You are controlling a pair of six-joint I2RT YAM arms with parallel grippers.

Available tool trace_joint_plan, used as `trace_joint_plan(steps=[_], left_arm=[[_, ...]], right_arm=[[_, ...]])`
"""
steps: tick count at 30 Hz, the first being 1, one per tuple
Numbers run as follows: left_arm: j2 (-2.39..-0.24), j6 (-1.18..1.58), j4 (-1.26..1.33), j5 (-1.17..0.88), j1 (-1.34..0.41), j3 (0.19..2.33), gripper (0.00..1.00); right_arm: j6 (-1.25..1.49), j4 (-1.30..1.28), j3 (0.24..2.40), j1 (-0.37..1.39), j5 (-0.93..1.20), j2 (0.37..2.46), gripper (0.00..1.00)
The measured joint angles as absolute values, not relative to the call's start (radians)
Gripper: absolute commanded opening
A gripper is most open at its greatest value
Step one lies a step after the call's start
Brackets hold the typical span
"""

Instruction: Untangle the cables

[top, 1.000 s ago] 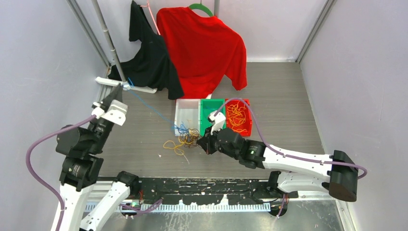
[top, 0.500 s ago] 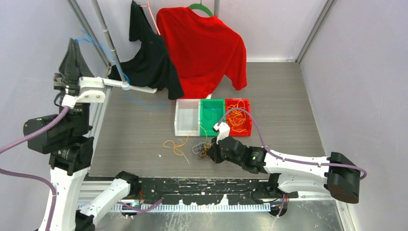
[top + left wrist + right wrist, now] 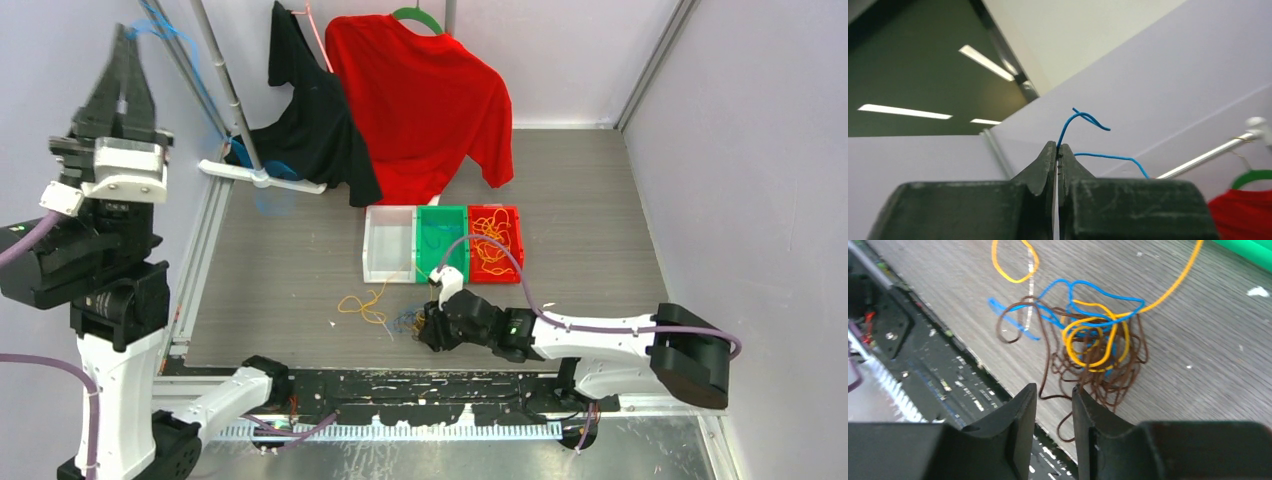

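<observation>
Your left tool point(image 3: 1056, 148) is raised high by the left wall, tips pointing up and pressed together on a blue cable point(image 3: 1088, 116). Its short end curls above the tips; the rest trails away toward the right.

Down on the table point(image 3: 600, 200), your right tool point(image 3: 1054, 390) sits low at the near edge with its fingers a narrow gap apart. I can't make out anything clamped between them. Just ahead of those fingers lies the knot point(image 3: 1098, 350): dark brown loops bunched tight, with orange-yellow and blue strands wound through them. A brown strand runs out from the knot toward the gap.

An orange-yellow cable point(image 3: 362, 300) snakes off to the left of the knot, loose on the table.

Beyond the knot stand three bins in a row, touching: white bin point(image 3: 388, 255), green bin point(image 3: 440, 240), red bin point(image 3: 510, 262). The red one holds a heap of orange strands.
</observation>
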State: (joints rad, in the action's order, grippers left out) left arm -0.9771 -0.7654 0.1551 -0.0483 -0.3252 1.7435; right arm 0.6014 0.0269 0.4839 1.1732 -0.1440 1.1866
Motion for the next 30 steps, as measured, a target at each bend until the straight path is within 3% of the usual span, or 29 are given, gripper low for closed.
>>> trace_joint_plan(steps=[7, 14, 21, 30], left_arm=[[-0.863, -0.5, -0.026, -0.287, -0.325, 1.521, 0.0], [-0.877, -0.366, -0.119, -0.406, -0.325, 1.395, 0.0], [-0.885, -0.327, -0.143, -0.424, -0.325, 1.377, 0.0], [-0.857, -0.328, -0.122, -0.424, -0.325, 1.377, 0.0]], right_arm=[[0.596, 0.097, 0.486, 1.169, -0.014, 1.002, 0.66], [0.567, 0.036, 0.53, 1.103, -0.172, 0.815, 0.67], [0.57, 0.068, 0.525, 0.957, -0.198, 1.083, 0.63], [0.554, 0.136, 0.566, 0.988, -0.115, 1.411, 0.52]])
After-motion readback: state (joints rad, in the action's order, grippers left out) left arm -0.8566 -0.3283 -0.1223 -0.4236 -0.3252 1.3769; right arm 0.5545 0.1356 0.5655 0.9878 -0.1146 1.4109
